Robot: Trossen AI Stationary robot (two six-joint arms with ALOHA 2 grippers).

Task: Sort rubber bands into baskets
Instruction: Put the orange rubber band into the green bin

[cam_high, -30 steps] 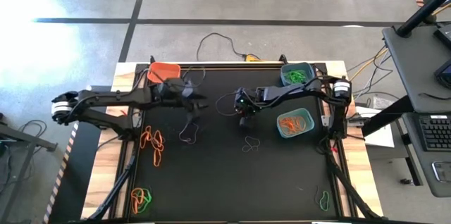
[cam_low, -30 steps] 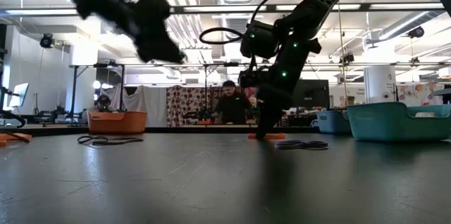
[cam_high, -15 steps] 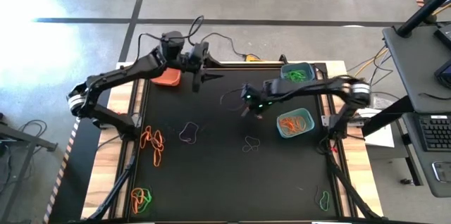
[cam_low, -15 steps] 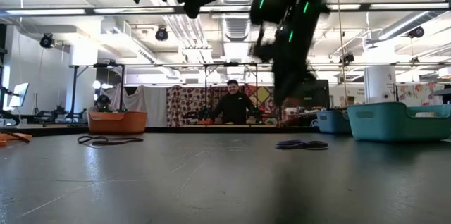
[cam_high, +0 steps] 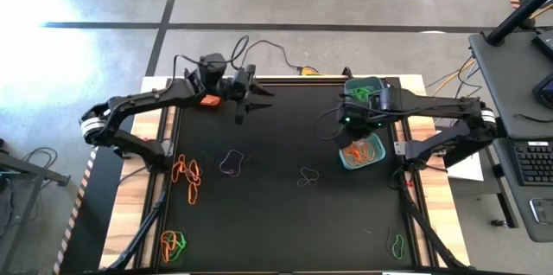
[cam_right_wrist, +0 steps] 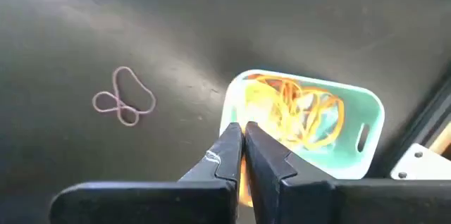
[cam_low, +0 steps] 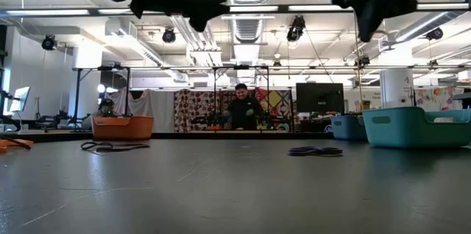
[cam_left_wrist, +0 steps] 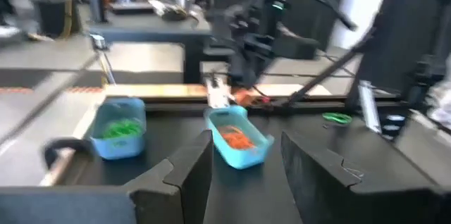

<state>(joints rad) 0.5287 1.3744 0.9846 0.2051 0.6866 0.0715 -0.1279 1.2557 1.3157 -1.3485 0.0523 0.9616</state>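
My right hand has swung from bench centre to just above the teal basket at 3 o'clock, pinched on an orange band; drop comes next. Left hand hangs open at 11 o'clock.

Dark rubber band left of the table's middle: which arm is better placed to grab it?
Left, probably. The left gripper hangs open nearer that dark rubber band; the right gripper is shut over the teal basket.

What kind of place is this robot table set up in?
Probably a robotics lab or workshop: the low view shows exposed ceiling ducts, a monitor and a person at benches beyond the table, and taped concrete floor surrounds it.
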